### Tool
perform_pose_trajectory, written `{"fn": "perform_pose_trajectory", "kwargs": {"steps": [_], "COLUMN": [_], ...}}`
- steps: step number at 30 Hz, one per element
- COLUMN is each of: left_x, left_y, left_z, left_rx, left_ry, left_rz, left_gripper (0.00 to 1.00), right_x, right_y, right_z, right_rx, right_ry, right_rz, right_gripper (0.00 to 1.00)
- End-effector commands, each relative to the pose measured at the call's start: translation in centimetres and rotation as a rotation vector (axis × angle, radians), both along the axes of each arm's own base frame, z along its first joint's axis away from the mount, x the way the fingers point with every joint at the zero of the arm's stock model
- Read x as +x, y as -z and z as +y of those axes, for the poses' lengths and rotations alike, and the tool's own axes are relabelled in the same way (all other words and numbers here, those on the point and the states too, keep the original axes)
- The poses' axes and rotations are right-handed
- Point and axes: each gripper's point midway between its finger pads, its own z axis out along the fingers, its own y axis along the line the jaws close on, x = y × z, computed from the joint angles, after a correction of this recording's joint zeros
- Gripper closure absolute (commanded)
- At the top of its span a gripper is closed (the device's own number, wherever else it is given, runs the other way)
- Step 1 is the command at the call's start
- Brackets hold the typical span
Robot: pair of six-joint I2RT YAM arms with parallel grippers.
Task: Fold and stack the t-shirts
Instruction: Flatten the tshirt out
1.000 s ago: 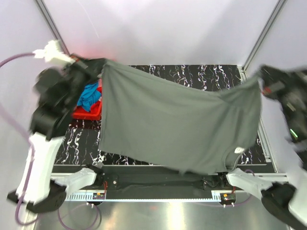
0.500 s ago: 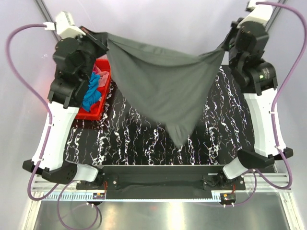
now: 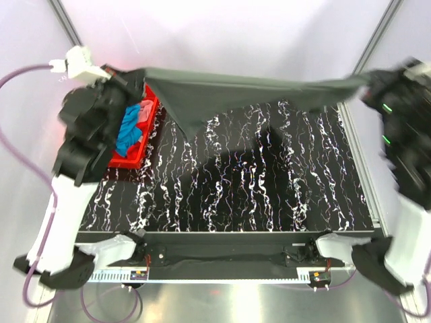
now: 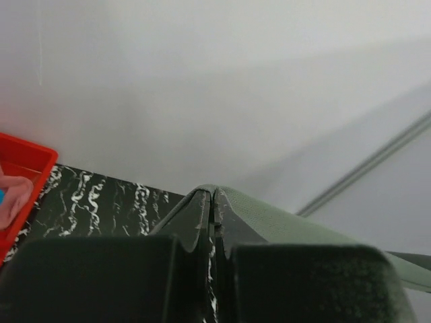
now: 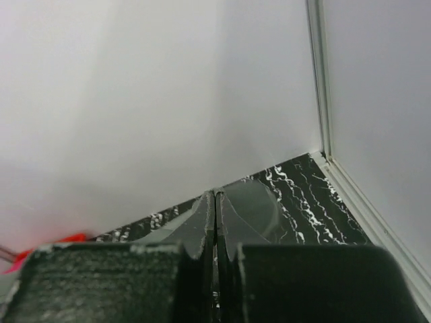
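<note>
Holding the dark grey t-shirt (image 3: 236, 91) in the air above the far edge of the table (image 3: 256, 188), pulled into a long taut band between the left end effector (image 3: 133, 76) and the right end effector (image 3: 363, 82). Both pinched tight on corners of the cloth, jaws together with only fabric between, as seen from each wrist. Hanging lower toward the far-left corner, with a loose fold dipping just beside the red crate (image 3: 124, 159).

To spread well: lower both sides together and evenly, draw toward the near edge so the hanging cloth lands first and flat, hold tension until contact, and let go only once laid down. Avoid sagging on one side; likely to twist or wrinkle.

Plenty of bare room across the table's middle and right side. Mind the far-left corner: crate there with a teal t-shirt (image 3: 126, 134) and a pink t-shirt (image 3: 145, 111) inside, so some risk of snagging the rim. Right arm close to the right edge and the wall; little room outward.
</note>
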Motion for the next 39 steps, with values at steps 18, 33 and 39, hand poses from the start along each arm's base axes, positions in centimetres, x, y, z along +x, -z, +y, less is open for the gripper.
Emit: {"fn": "perform_pose_trajectory", "kwargs": {"steps": [18,33,39], "left_x": [-14.5,10.0,17.3], "left_y": [-4.5,23.8,35.6], "left_z": [-0.8,-3.6,-2.0], "left_rx": [-0.088,0.080,0.100], "left_ry": [0.350,0.039,0.014], "left_rz": [-0.131,0.522,0.668], "left_gripper": [1.00,1.00,1.00], "right_x": [-17.2,14.1,23.2], "right_y": [-5.2,16.9,30.3], "right_z": [-3.9,3.0,3.3], "right_rx": [0.094,-0.253,-0.170], "right_ry": [-0.110,-0.056,-0.138], "right_rz": [-0.282,0.240,0.427], "right_gripper": [1.00,1.00,1.00]}}
